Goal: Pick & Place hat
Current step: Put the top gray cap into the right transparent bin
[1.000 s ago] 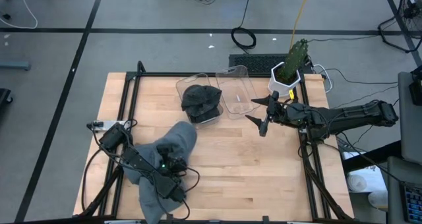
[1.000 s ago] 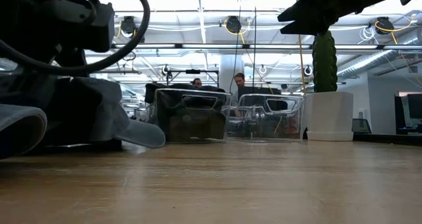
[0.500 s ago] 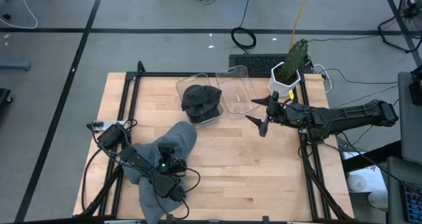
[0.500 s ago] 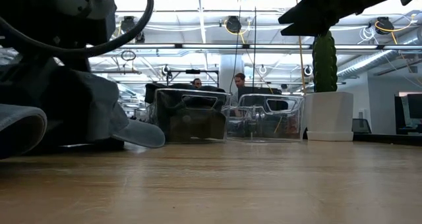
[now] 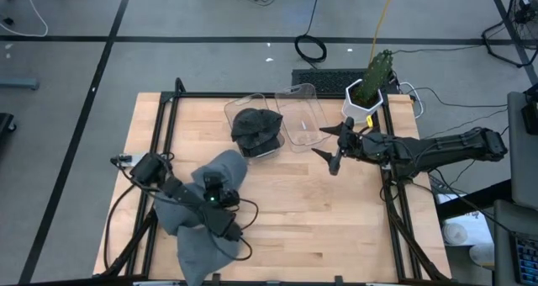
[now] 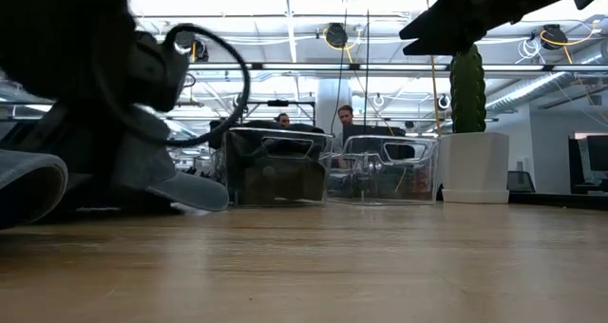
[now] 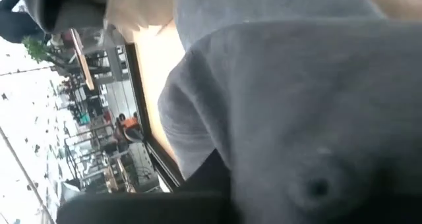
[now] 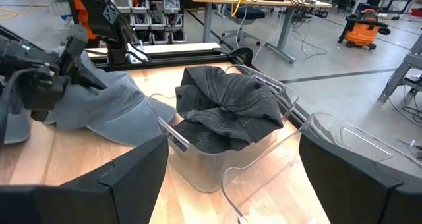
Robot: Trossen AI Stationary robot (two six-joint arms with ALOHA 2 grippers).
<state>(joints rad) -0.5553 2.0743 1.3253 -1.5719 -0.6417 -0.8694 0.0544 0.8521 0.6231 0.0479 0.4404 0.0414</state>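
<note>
Change: left end effector (image 5: 215, 198) has shifted up the surface since a second ago, from the near edge toward the middle of the grey hat pile, and its fingers have drawn together; right arm and bins are unchanged.
Left end effector: pressed down into a grey hat (image 5: 225, 175), fingers pinched together in the cloth; the left wrist view is filled by grey fabric (image 7: 297, 112), so the fingertips themselves are hidden.
Grey hats: lie piled on the left half of the wooden surface (image 5: 319, 210), one reaching toward the bins, another spilling toward the near edge; in the low view a brim (image 6: 180, 192) rests on the wood.
Right end effector: (image 5: 334, 148) hovers above the surface just right of the bins, fingers spread wide, holding nothing; its two dark fingers (image 8: 99, 191) frame the right wrist view.
Dark hat: (image 5: 255, 126) sits bunched inside the left clear bin (image 5: 244, 108), filling it, seen close in the right wrist view (image 8: 227, 112).
Empty bin: second clear bin (image 5: 304, 118) stands touching the first on its right.
Cactus: (image 5: 375, 74) in a white pot (image 5: 363, 106) at the far right corner, behind the right arm.
Background: a person (image 6: 345, 117) is visible beyond the bins in the low view.
</note>
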